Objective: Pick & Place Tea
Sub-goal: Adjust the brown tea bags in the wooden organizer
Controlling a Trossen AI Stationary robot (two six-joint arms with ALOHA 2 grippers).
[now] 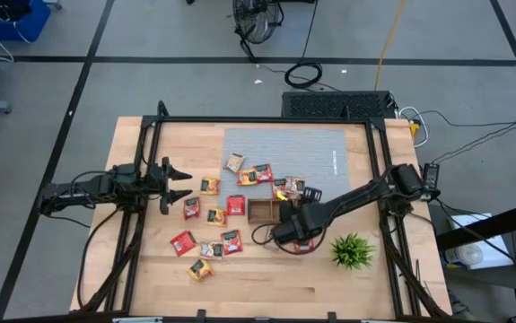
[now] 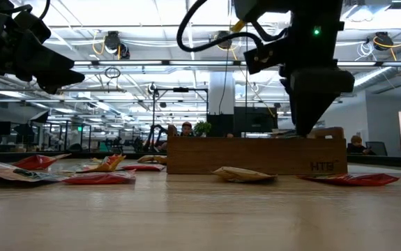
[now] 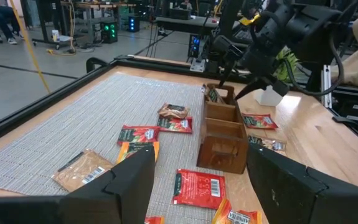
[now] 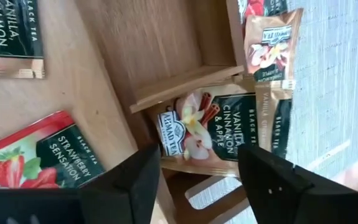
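The brown wooden tray stands mid-table at the near edge of a grey mat. My right gripper hangs open over the tray's right end, pointing steeply down. Between its fingers, and clear of both, a pale and dark-green tea sachet lies in a tray compartment. Several more tea sachets, red, orange and pale, lie flat on the mat and wood left of the tray and right around it. My left gripper waits open near the table's left edge, above the tabletop.
A spiky green plant stands near the front right, close to my right arm. The grey mat covers the far middle of the table. A black frame runs along the table's edges. Bare wood lies along the near edge.
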